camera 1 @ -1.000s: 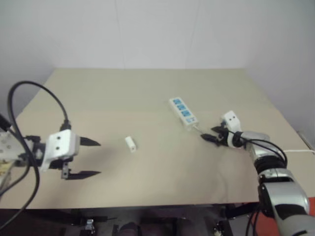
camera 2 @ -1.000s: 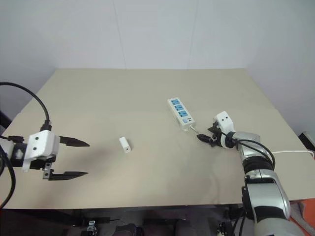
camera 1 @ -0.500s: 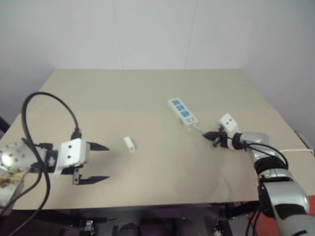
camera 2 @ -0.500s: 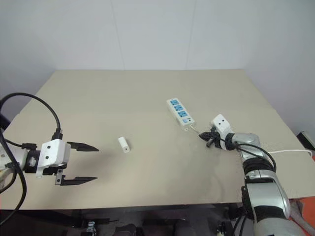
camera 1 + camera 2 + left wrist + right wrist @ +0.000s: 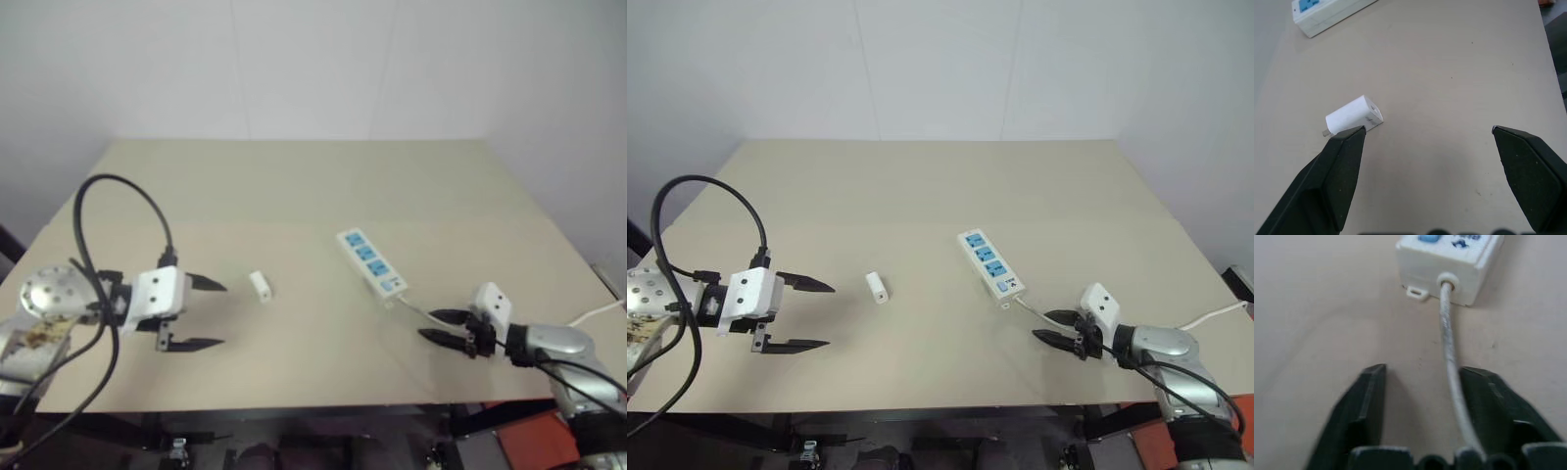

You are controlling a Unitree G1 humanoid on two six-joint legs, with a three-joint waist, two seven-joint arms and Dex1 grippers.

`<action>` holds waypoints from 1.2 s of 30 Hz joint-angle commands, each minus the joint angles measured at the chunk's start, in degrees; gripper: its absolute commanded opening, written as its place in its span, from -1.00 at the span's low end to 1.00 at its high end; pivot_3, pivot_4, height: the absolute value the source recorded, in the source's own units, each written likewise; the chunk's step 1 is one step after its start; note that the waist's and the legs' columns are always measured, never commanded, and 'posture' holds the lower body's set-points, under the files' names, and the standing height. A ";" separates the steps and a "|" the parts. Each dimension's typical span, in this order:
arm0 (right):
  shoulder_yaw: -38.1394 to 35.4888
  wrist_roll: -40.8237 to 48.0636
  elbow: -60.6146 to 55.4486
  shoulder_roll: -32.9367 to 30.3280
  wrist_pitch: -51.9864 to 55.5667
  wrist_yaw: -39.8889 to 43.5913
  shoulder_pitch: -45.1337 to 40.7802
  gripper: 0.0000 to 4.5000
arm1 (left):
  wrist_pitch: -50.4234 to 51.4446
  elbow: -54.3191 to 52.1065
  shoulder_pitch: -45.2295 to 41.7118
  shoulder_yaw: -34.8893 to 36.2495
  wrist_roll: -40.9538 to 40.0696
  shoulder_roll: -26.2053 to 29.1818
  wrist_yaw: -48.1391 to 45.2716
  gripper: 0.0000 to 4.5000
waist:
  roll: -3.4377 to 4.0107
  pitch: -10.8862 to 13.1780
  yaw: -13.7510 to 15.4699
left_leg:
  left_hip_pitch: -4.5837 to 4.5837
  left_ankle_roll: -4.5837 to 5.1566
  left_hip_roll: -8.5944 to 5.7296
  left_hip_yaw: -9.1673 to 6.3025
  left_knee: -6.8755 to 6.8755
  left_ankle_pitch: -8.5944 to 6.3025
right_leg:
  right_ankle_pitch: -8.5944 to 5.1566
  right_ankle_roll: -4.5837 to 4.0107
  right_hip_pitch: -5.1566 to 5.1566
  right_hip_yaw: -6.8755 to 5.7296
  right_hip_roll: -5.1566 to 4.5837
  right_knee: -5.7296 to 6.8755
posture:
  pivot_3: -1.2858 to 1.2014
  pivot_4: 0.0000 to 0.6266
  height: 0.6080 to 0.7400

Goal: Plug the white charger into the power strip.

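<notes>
1. At the near left, the left gripper (image 5: 806,314) hovers over the beige table (image 5: 921,186), its two black fingers (image 5: 811,286) spread wide and pointing right, with nothing between them.
2. A black cable (image 5: 710,211) loops up and over behind this gripper's white housing.
3. Just to the right of the left gripper, apart from it, the white charger (image 5: 877,288) lies on its side on the table, roughly in the middle of the near half.
4. In the left wrist view the white charger (image 5: 1354,115) lies just beyond the tip of one finger (image 5: 1341,161); whether that tip touches it cannot be told. The other finger (image 5: 1528,166) stands well apart from it, over bare table.
5. Further right, the power strip (image 5: 990,267) lies flat and runs diagonally, its far end toward the left and its near end toward the right. Its three blue socket faces point up, and the small blue switch sits at the near end.
6. A thin white cord (image 5: 1029,306) leaves the near end of the power strip and runs toward the near right.
7. At the near right, the right gripper (image 5: 1048,327) points left, low over the table, its fingers parted.
8. In the right wrist view the cord (image 5: 1452,367) passes between the two fingers (image 5: 1367,401), lying close beside one of them, and the fingers are not closed on it.
9. The tips of the right gripper stop short of the power strip's near end.
</notes>
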 commanded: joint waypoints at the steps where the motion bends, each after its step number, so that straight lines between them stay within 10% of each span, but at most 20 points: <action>1: -1.89 1.85 -6.67 2.48 0.94 -5.34 0.53 0.90 | -1.78 1.02 -2.13 -0.21 0.32 0.18 -1.12 1.00 | 0.00 0.00 0.07 | -0.05 0.00 -0.01 -0.02 -0.01 0.00 | 0.00 0.00 -0.04 0.01 -0.01 0.02 | 0.03 -0.52 1.00; 15: -0.71 -2.51 -8.84 15.13 -1.17 -25.56 -2.28 0.98 | -4.02 4.07 -5.58 -1.64 1.57 -0.10 -2.71 1.00 | 0.00 0.00 0.39 | -0.21 0.00 -0.04 0.10 0.01 0.00 | -0.01 0.01 -0.10 -0.07 -0.05 -0.01 | 0.03 -0.52 1.00; 36: 2.25 -6.31 -1.97 24.23 -5.88 -33.56 -4.18 0.98 | -4.12 3.92 -5.98 -2.28 2.64 -1.67 -1.64 1.00 | 0.00 0.00 0.11 | -0.20 0.00 -0.04 0.03 0.00 0.00 | -0.01 0.00 -0.12 -0.07 -0.01 0.01 | 0.03 -0.52 1.00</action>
